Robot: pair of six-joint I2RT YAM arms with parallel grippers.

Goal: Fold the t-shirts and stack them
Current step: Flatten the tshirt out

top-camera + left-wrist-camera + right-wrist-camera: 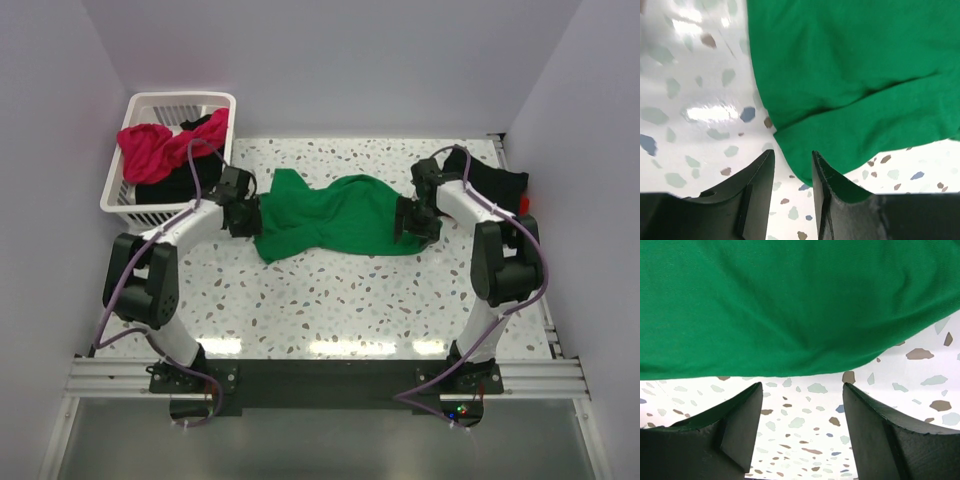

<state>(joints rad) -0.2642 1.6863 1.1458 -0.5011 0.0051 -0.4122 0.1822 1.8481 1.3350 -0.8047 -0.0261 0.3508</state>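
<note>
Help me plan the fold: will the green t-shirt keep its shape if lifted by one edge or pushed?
Probably floppy: the green t-shirt lies creased and rumpled, so a lifted edge would likely drape and sag. Likely light: its edge looks thin. Pushed, it would probably bunch rather than slide whole across the glossy table.

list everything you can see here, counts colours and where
green t-shirt: 1, bright green, rumpled at table centre
pink-red t-shirt: 1, on top in basket
black cloth: 1, in basket beneath
black t-shirt: 1, far right of table
red cloth: 1, peeking by it
basket: 1, white, far left
table: 1, speckled white
left end effector: 1, black, open at shirt's left edge
right end effector: 1, black, open at its right edge
</note>
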